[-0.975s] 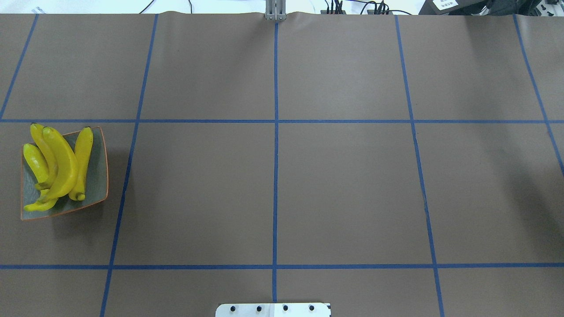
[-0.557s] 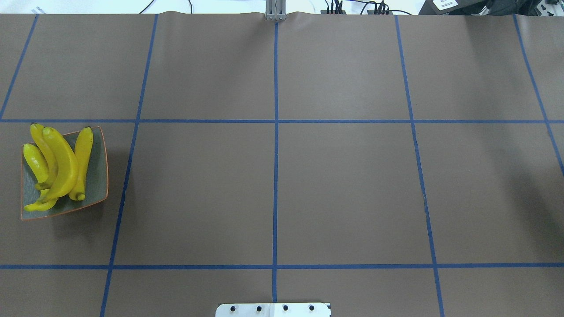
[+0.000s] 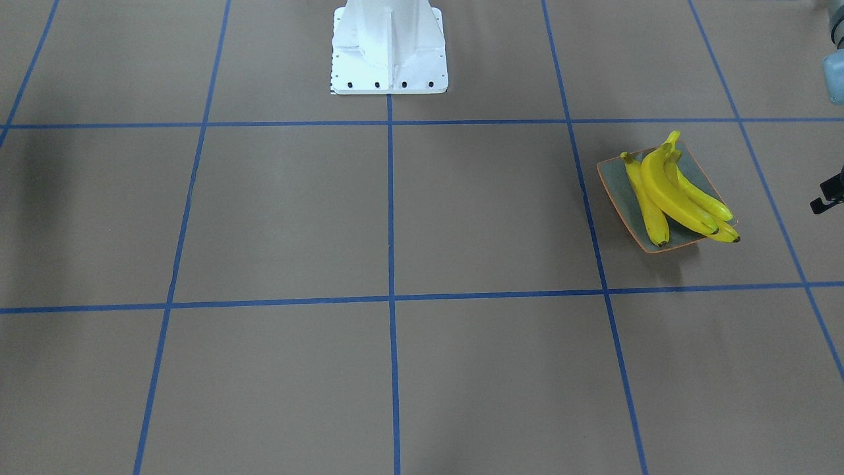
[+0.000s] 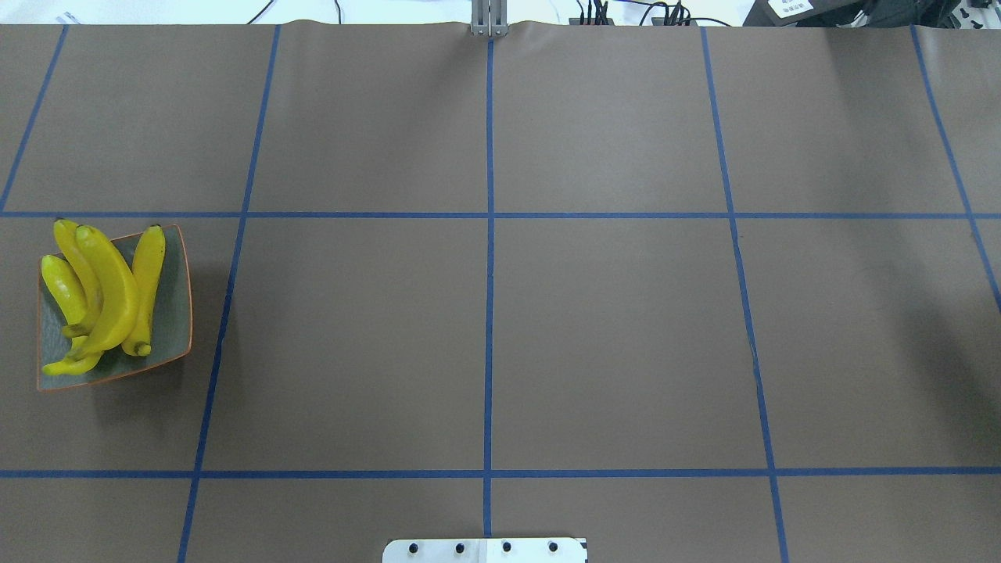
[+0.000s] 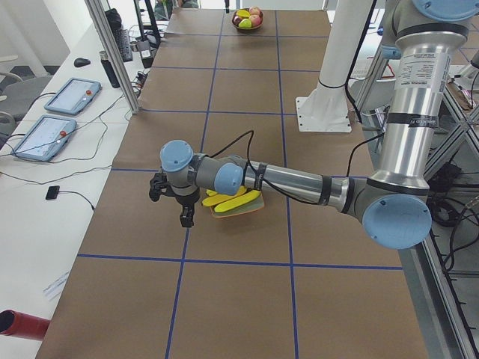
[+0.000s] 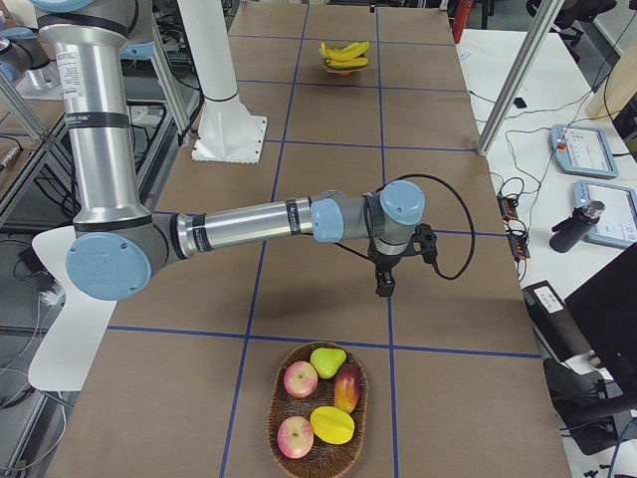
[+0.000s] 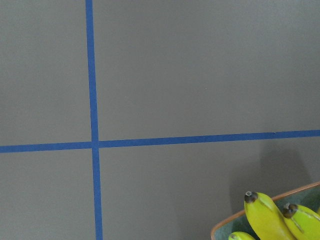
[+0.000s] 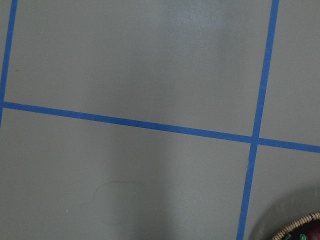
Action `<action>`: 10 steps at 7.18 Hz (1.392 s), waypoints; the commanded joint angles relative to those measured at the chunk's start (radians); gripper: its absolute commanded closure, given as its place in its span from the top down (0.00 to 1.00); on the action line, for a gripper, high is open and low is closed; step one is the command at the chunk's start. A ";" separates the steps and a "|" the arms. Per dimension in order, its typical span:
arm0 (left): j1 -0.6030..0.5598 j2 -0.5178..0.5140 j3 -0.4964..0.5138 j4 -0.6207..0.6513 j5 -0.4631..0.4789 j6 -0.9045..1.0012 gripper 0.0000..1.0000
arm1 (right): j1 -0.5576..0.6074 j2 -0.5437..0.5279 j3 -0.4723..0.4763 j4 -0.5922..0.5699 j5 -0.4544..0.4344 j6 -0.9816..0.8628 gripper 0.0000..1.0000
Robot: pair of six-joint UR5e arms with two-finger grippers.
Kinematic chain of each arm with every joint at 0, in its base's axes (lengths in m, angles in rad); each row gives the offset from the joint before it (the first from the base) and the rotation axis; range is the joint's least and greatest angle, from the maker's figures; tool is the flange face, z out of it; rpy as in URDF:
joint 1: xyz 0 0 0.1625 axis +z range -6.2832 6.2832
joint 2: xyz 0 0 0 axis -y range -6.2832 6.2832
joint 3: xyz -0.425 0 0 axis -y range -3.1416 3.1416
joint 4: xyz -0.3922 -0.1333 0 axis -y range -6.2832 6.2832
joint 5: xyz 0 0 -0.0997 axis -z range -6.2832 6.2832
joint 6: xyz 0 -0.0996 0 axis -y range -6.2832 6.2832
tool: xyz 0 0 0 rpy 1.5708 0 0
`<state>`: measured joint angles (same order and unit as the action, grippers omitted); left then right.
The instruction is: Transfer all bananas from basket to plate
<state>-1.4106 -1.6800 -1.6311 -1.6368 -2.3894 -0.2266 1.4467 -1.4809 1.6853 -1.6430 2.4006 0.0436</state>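
Several yellow bananas (image 4: 105,293) lie piled on the grey-green plate (image 4: 170,328) with an orange rim, at the table's left. They also show in the front view (image 3: 669,191) on the plate (image 3: 613,177), and their tips show in the left wrist view (image 7: 265,220). My left gripper (image 5: 185,217) hangs just beside the plate (image 5: 236,212), on its outer side; it is open. My right gripper (image 6: 383,284) hangs over bare table near the woven basket (image 6: 271,423); it is open. The basket holds apples and other fruit; no banana shows in it.
The white robot base (image 3: 389,46) stands at the table's near middle edge. The basket's rim shows in the right wrist view (image 8: 300,227). Blue tape lines mark a grid on the brown table. Tablets and cables lie on side desks beyond the table.
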 commanded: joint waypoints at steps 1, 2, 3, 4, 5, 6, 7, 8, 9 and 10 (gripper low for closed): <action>-0.001 -0.001 -0.004 0.000 0.003 0.001 0.99 | 0.001 -0.012 0.004 0.000 -0.003 0.009 1.00; -0.001 0.000 -0.009 -0.001 0.007 0.001 1.00 | 0.000 -0.012 0.005 0.000 -0.003 0.010 1.00; -0.001 0.000 -0.010 0.000 0.007 0.001 0.99 | 0.001 -0.012 0.007 0.000 -0.003 0.009 1.00; -0.001 0.003 -0.015 0.000 0.007 0.000 0.99 | 0.001 -0.012 0.014 0.000 -0.014 0.010 1.00; -0.002 0.008 -0.018 0.000 0.012 0.003 0.99 | 0.001 -0.012 0.020 0.000 -0.020 0.010 1.00; -0.002 0.046 -0.042 0.000 0.025 0.009 0.99 | 0.001 -0.015 0.024 0.000 -0.020 0.013 1.00; -0.002 0.051 -0.059 0.000 0.089 0.015 0.99 | 0.001 -0.016 0.025 0.000 -0.020 0.015 1.00; -0.002 0.059 -0.058 0.002 0.107 0.015 0.99 | 0.001 -0.018 0.025 0.000 -0.020 0.015 1.00; -0.002 0.059 -0.059 0.002 0.128 0.018 0.99 | 0.001 -0.019 0.025 0.000 -0.024 0.015 1.00; -0.004 0.059 -0.058 0.003 0.154 0.073 0.99 | 0.001 -0.019 0.025 0.000 -0.032 0.015 1.00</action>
<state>-1.4133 -1.6232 -1.6886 -1.6351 -2.2685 -0.1986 1.4481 -1.4993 1.7101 -1.6429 2.3760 0.0582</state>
